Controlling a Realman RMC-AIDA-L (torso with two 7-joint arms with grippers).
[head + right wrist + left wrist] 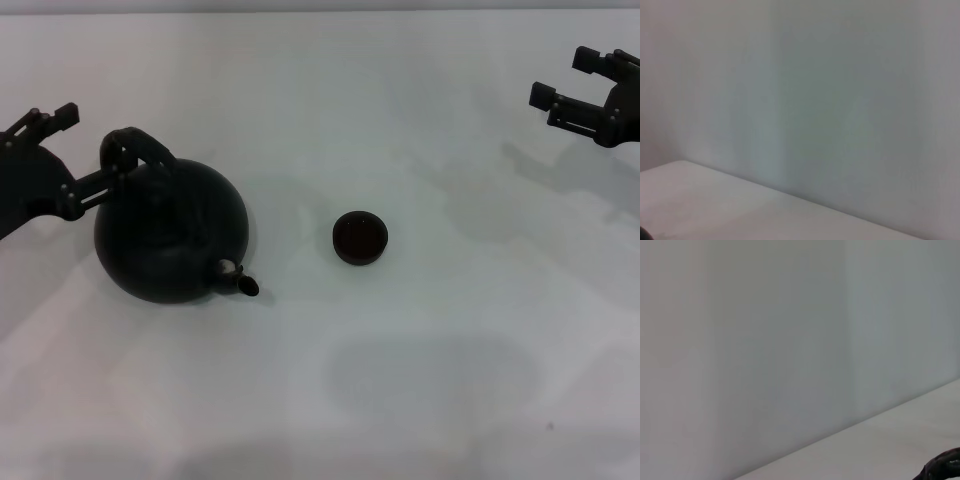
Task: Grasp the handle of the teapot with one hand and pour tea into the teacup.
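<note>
One teapot (170, 232), one teacup (359, 238) and two tools are seen on or above the white counter (400, 390). The teapot is located at the left of the head view; it is a round matte black pot, and its short spout (240, 282) is directed toward the near right, roughly toward the teacup side. One arched handle (135, 147) is seen at the pot's far upper left. The teacup, small, round and dark, is set upright to the right of the teapot, near it but apart from it, with bare counter between the two. The left tool (88, 150) is positioned at the left edge of the head view, with one finger (95, 186) extended against the base of the handle and the other finger raised behind and to the left; the handle is not seen clamped, and the fingers are spread wide. The right tool (572, 85) is held at the far right, well apart from both vessels, with its two fingers spread wide and nothing between them. In the left wrist view only a wall, a strip of counter and a small dark shape (942, 467) at the edge are seen.
</note>
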